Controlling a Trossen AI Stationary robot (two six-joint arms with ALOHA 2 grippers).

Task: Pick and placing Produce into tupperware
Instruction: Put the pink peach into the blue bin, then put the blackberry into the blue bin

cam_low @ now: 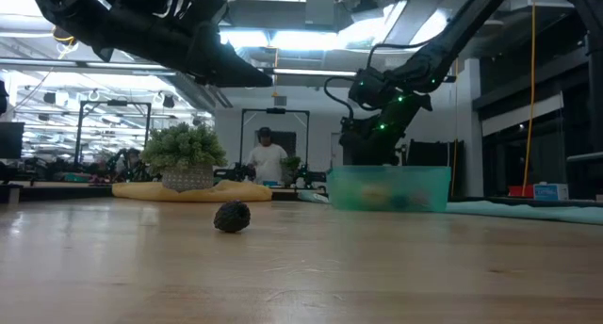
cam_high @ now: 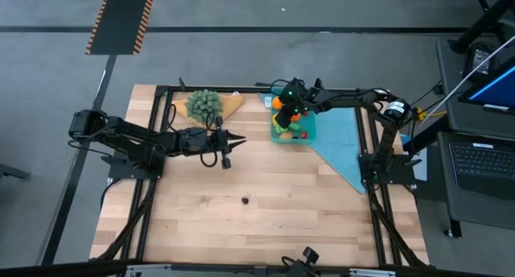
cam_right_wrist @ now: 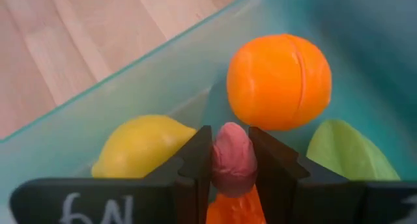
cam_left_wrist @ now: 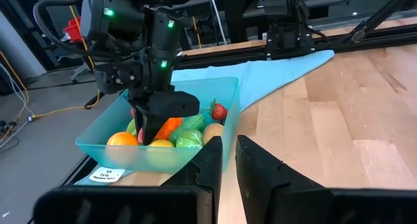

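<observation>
Between the right gripper's (cam_right_wrist: 231, 162) two dark jaws we see a pink piece (cam_right_wrist: 232, 157) clamped, touching both. Beyond it lies an orange fruit (cam_right_wrist: 279, 81), with a yellow piece (cam_right_wrist: 140, 146) and a green piece (cam_right_wrist: 348, 152) to either side, all inside the teal box (cam_right_wrist: 163, 74). Past the box wall lies the wooden bench (cam_right_wrist: 78, 42).

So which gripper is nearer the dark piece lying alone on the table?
Left. The left gripper hangs just up-table of the dark piece; the right gripper is farther off, over the tupperware.

Teal tupperware (cam_left_wrist: 225, 97), light-blue cloth (cam_high: 348, 144), orange fruit (cam_right_wrist: 279, 81), pink piece (cam_right_wrist: 232, 157)
</observation>
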